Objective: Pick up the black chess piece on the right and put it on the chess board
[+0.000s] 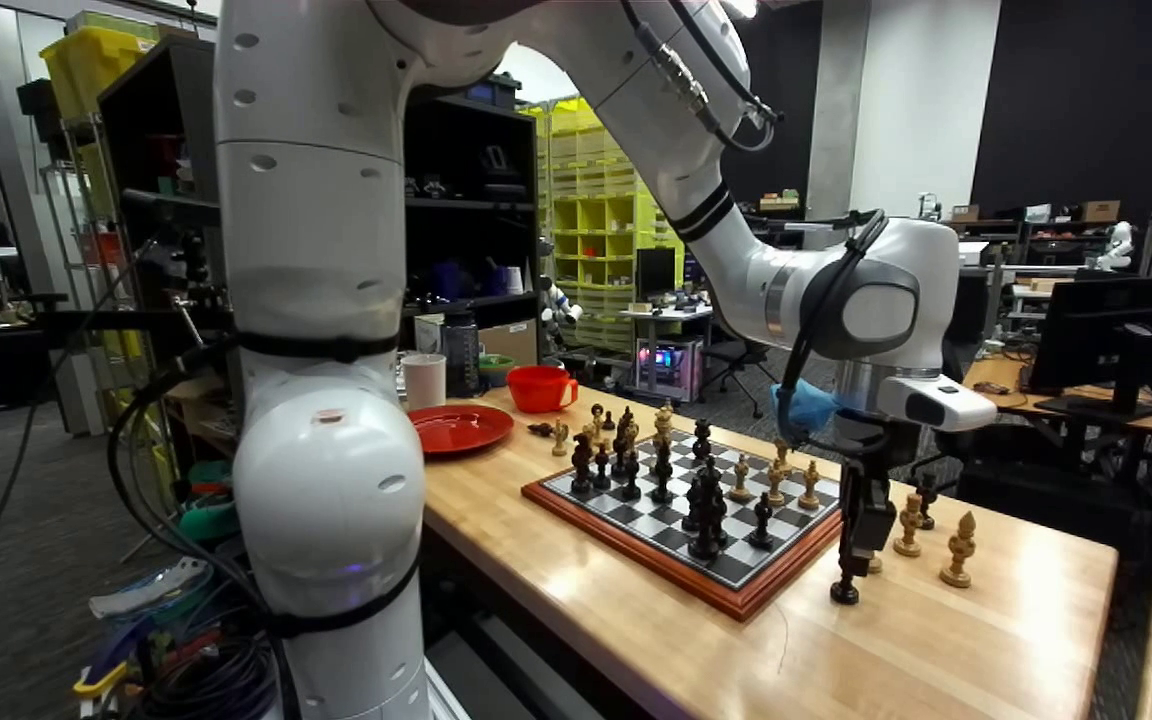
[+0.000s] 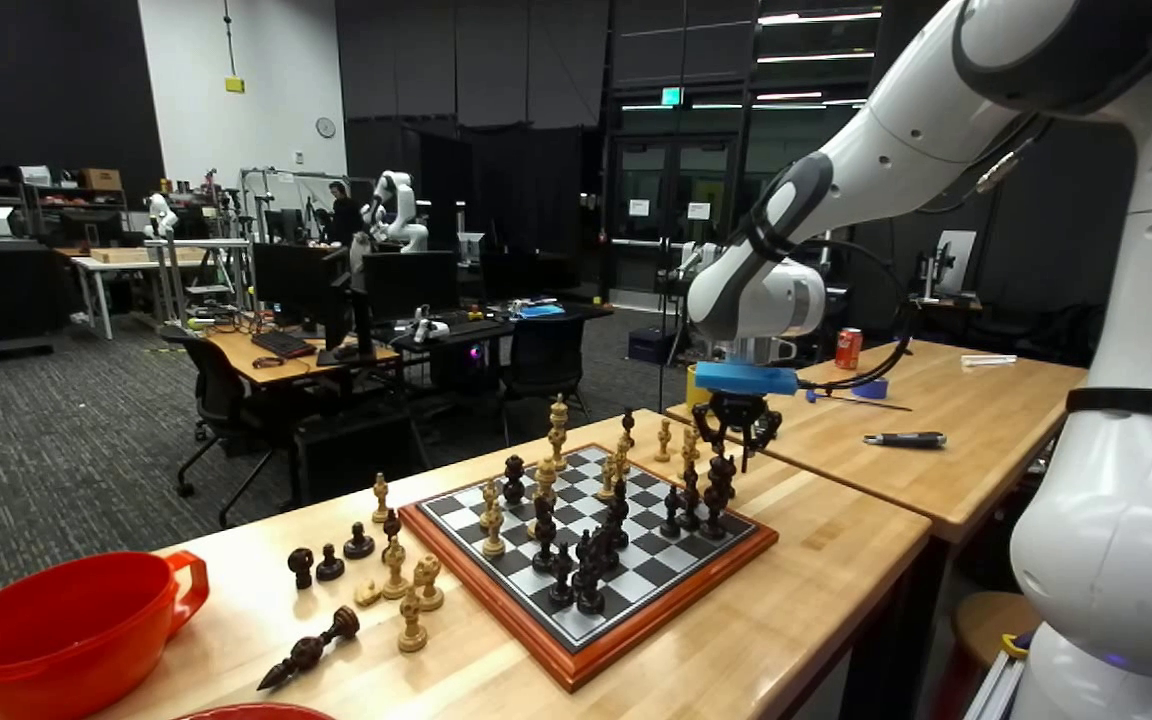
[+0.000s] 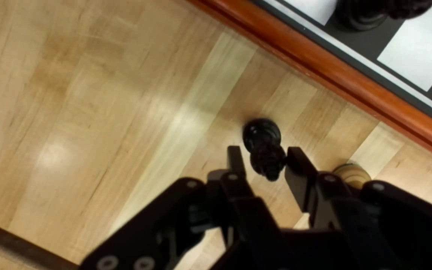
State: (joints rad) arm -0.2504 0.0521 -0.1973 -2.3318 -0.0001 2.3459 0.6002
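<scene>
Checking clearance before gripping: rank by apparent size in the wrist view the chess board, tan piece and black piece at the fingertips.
1. Chess board, partly in view
2. Black piece
3. Tan piece, by visible part; the gripper hides some, full size unsure

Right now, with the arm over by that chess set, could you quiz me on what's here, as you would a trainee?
1. True or false: the black chess piece nearest the end effector stands off the chess board.
2. What colour is the plate? A: blue. B: red. C: white.
3. In the wrist view, is the end effector open or shut?

Key: 1. True. 2. B. 3. Open; its jaws stand apart, with a gap beside the black chess piece.
</scene>
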